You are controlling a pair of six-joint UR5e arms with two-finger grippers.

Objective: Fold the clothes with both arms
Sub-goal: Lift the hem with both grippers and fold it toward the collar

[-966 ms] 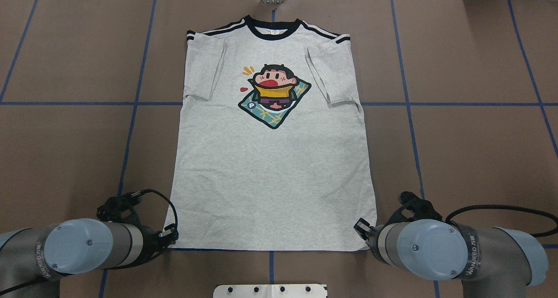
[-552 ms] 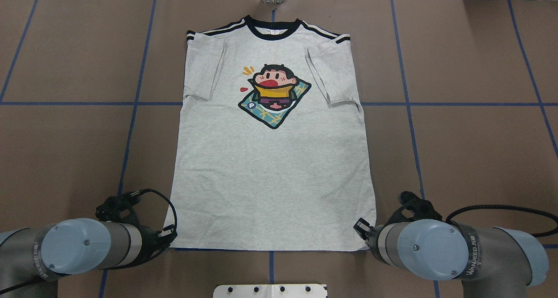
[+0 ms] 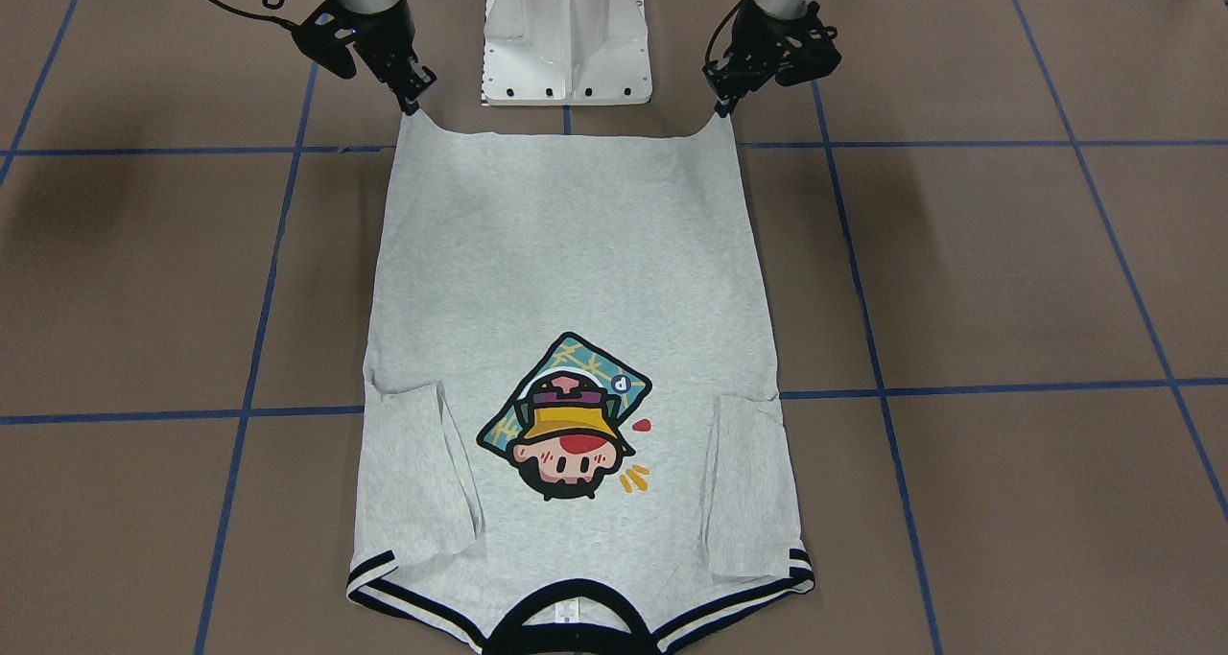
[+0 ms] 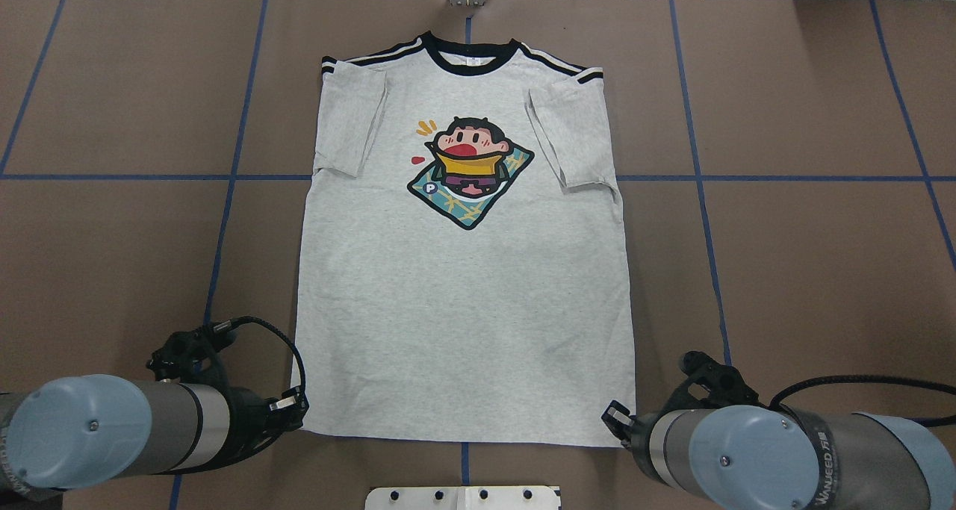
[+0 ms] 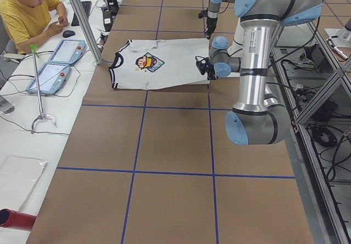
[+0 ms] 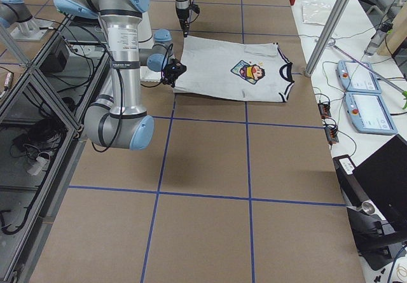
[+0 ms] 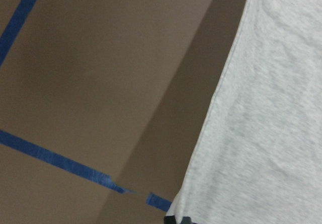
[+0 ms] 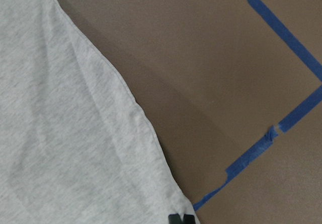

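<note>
Hem corners now lifted versus a second ago; T-shirt (image 4: 463, 293), flat on surface (image 4: 784, 271) beyond pedestal (image 4: 463, 496), sits slightly nearer it. Corners clamped in left pincer (image 4: 295, 405) and right pincer (image 4: 612, 414). Risk: shallow pinch slips; uneven pull skews fold.

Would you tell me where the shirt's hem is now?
Overhead view: the hem spans the robot's side of the table, before the white pedestal, its corners held by the left gripper and right gripper.

Heather-grey T-shirt (image 4: 463, 308) with black collar (image 4: 469, 48), black shoulder stripes (image 4: 371, 54), colourful cartoon print (image 4: 469, 170); brown, blue-gridded table (image 4: 806, 271).
</note>
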